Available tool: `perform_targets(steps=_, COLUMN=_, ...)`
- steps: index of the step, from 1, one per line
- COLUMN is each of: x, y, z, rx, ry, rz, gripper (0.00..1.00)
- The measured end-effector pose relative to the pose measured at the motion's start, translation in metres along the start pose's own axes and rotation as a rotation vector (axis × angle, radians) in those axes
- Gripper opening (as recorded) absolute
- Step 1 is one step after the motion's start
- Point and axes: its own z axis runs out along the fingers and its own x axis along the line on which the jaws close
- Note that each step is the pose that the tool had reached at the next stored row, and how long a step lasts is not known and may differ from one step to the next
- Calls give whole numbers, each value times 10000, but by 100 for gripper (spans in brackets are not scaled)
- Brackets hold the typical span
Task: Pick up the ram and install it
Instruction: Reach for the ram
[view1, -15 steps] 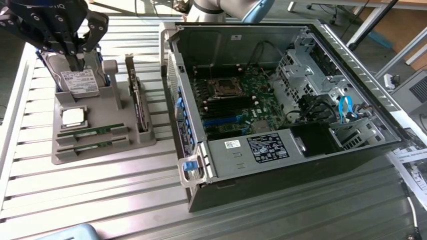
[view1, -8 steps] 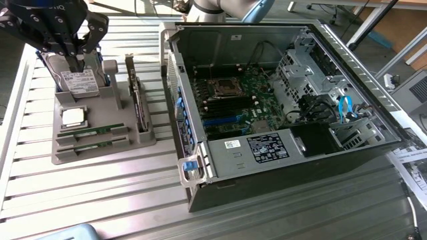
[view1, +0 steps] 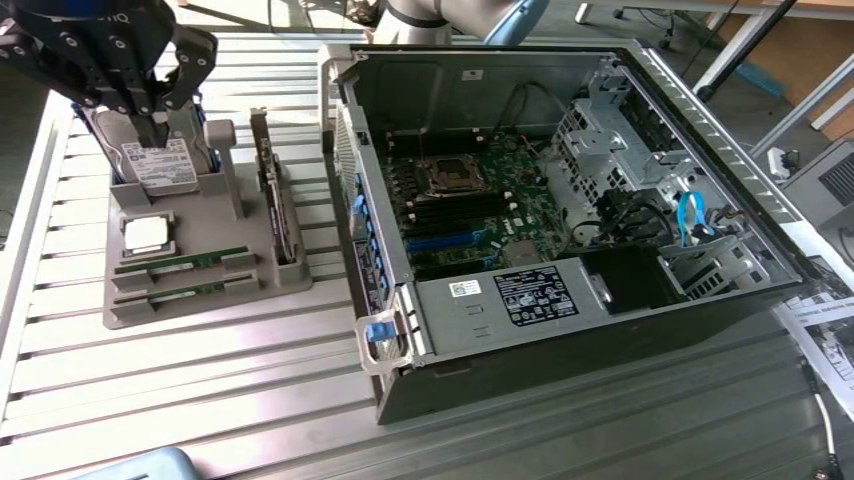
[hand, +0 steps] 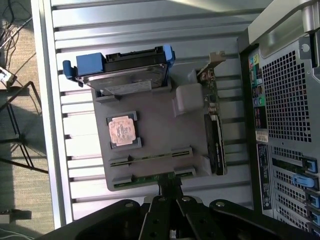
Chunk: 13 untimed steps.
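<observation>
Two ram sticks, thin green boards, lie side by side in slots at the front of a grey holder (view1: 200, 240): one ram stick (view1: 180, 262) (hand: 150, 156) and a second (view1: 171, 291) (hand: 152, 178) beside it. My gripper (view1: 158, 125) (hand: 170, 186) hangs above the holder, shut with nothing in it. In the exterior view its tips stand in front of the hard drive (view1: 160, 165). In the wrist view they sit just over the edge of the nearer ram stick, apart from it.
The holder also carries the blue-framed hard drive (hand: 125, 75), a square CPU chip (view1: 144, 232) (hand: 122, 131) and an upright expansion card (view1: 274, 190) (hand: 215, 140). To the exterior view's right lies an open computer case (view1: 694, 130) (hand: 285, 100) with its motherboard (view1: 481, 200) exposed.
</observation>
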Motion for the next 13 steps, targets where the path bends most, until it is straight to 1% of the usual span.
perform_targets(steps=13, x=-5, y=-49, z=-2, rx=-1, ry=-1, rz=0, gripper=11)
